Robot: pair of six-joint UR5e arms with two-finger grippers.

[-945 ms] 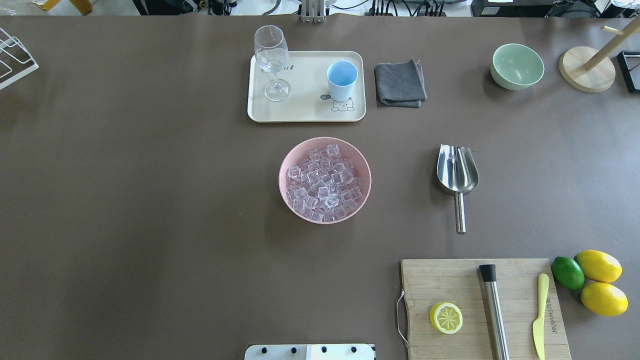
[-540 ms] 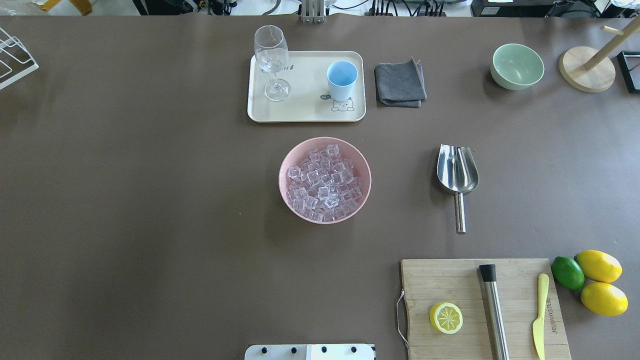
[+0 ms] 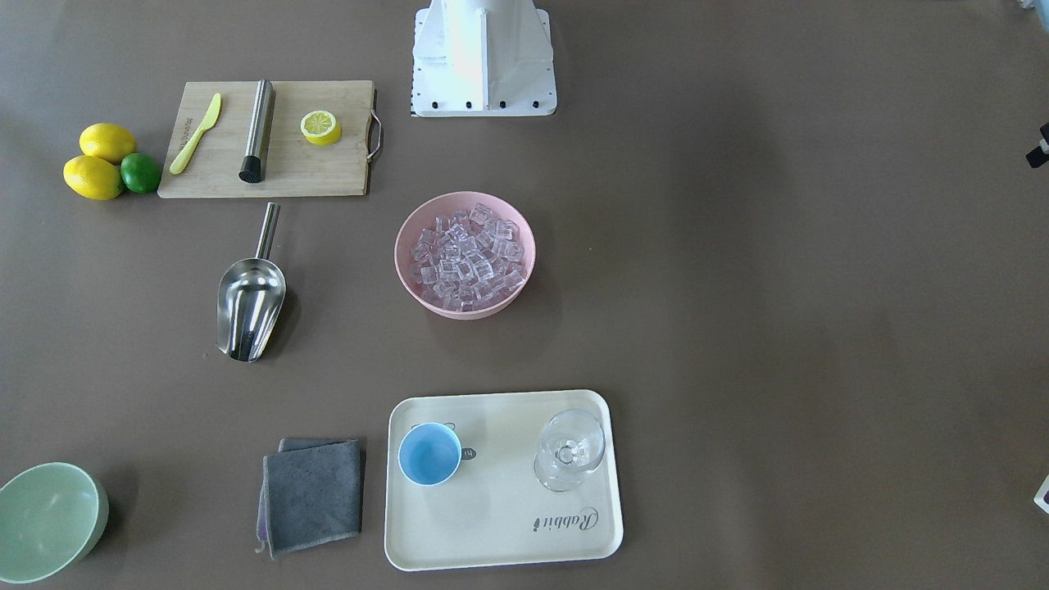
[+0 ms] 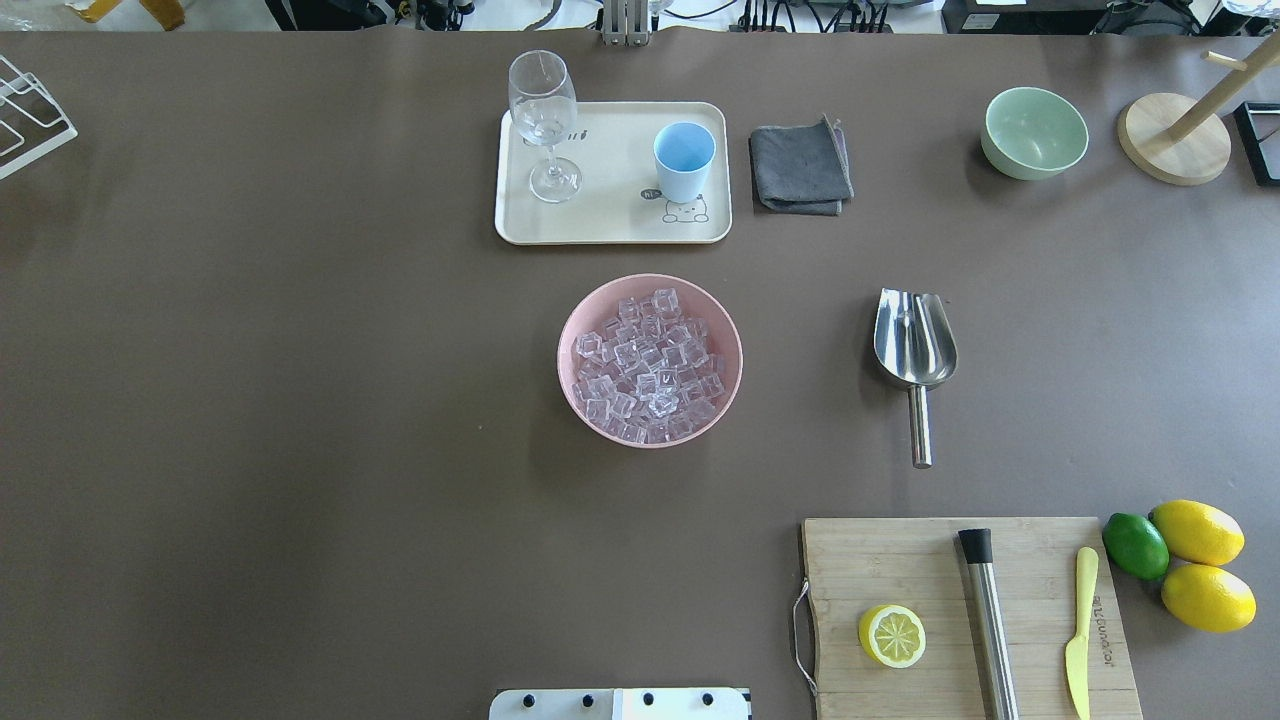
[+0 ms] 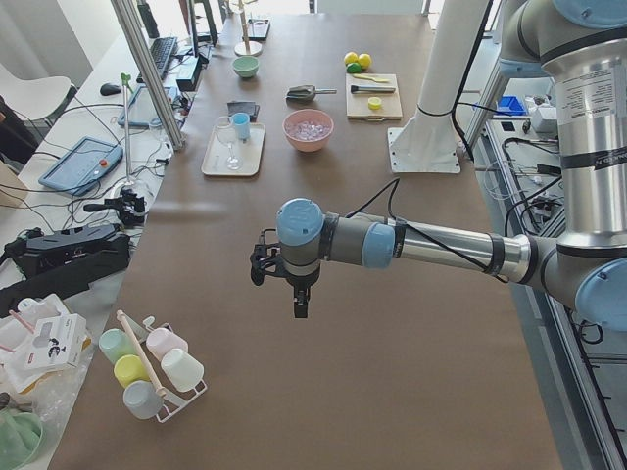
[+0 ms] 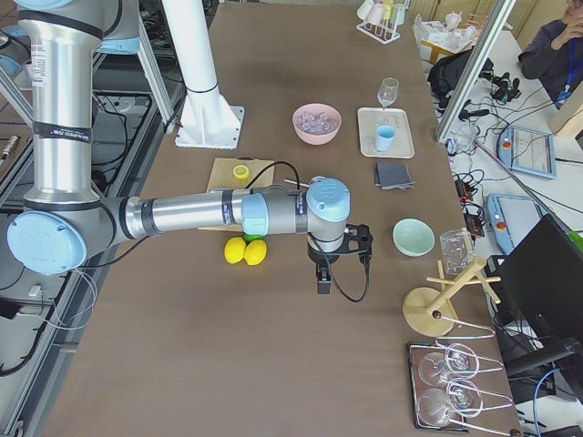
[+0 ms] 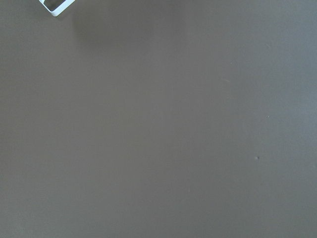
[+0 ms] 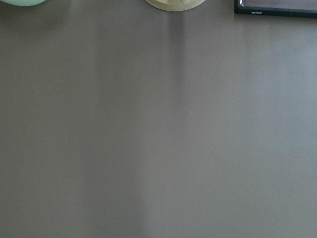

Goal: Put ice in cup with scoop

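Basically nothing's done yet: the scoop [image 4: 915, 350] lies untouched on the brown desk, right of the middle. It's shiny steel with a deep rounded trough and a straight round handle pointing at the near edge. The ice [image 4: 650, 365], a heap of little glassy cubes, sits in a matte pink bowl [image 4: 563, 350] mid-desk. The cup [image 4: 684, 160], smooth light blue, looks empty on a cream tray [image 4: 600, 215] by the far edge. The left gripper [image 5: 299, 302] and right gripper [image 6: 324, 279] hang over opposite ends of the desk. Only the side views catch them, but they're both wide open.
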